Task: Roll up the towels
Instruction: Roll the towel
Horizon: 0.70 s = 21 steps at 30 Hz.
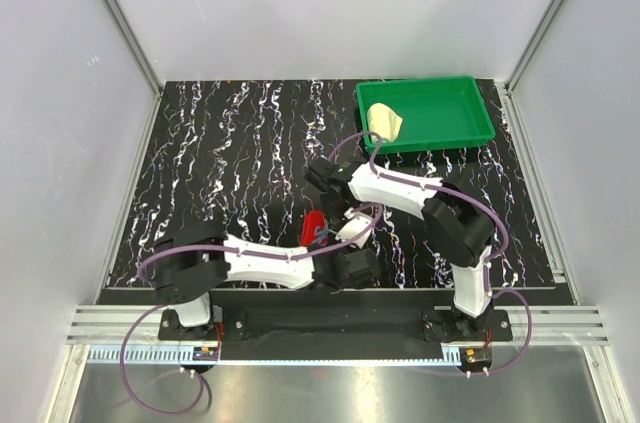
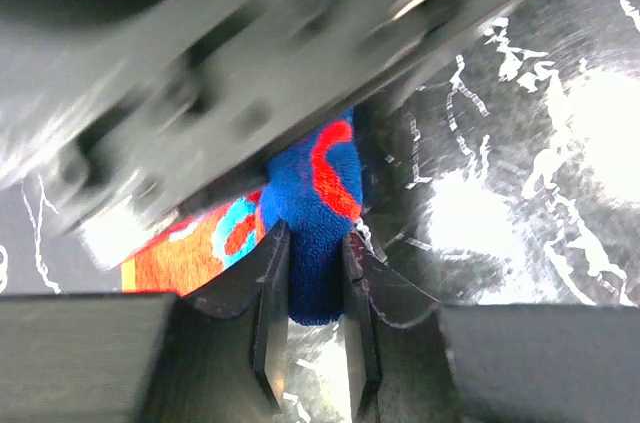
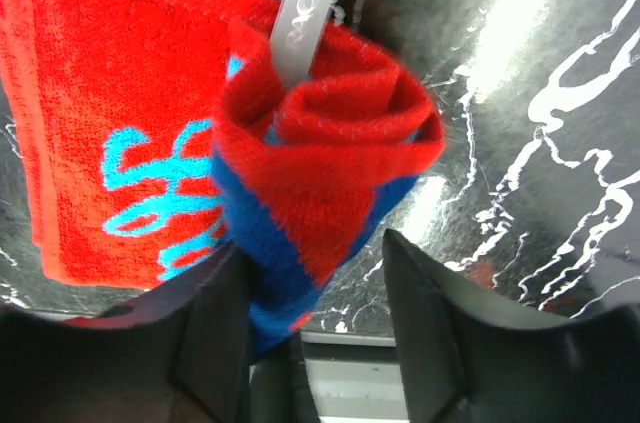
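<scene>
Near the arms' bases, the left gripper (image 2: 315, 288) pinches narrowly on the blue end of the red towel (image 2: 318, 193), probably so the roll cannot spring loose. The right gripper (image 3: 312, 258) straddles the same roll with its jaws apart, one finger clear of it. Only the right wrist view shows the spiral end and flat unrolled tail. Only the top view shows the pale yellow towel (image 1: 384, 121), bundled in the green tray (image 1: 440, 133) far right.

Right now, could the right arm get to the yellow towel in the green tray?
Probably yes. The yellow towel lies uncovered in the green tray on that arm's side, nothing between. The right gripper only straddles the red towel, jaws loose.
</scene>
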{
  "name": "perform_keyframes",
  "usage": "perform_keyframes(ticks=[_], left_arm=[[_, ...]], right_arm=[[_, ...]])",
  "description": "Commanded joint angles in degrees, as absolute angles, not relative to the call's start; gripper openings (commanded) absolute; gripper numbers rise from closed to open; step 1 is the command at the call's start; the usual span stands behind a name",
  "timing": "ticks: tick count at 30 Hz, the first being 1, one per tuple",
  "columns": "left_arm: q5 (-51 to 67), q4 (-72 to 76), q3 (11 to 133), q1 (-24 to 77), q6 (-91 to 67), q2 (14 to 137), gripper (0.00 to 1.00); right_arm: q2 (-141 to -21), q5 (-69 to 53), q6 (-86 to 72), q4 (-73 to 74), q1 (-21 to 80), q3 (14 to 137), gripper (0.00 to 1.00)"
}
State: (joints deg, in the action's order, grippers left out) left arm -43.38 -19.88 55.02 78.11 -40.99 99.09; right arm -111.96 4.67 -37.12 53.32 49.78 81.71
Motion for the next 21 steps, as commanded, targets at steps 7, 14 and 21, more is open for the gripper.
perform_keyframes(ticks=[7, 14, 21], left_arm=[[-35.51, -16.09, 46.33, 75.94, -47.02, 89.14, 0.0], [-22.18, -5.81, 37.11, 69.28, -48.77, 81.75, 0.0], [-8.8, 4.56, 28.66, 60.21, -52.73, 73.75, 0.0]], right_arm=[[-105.12, 8.7, -31.38, 59.5, 36.67, 87.44, 0.78], [-95.12, 12.39, -32.16, 57.15, 32.52, 87.19, 0.85], [-81.49, -5.22, -35.5, 36.15, 32.61, 65.27, 0.79]])
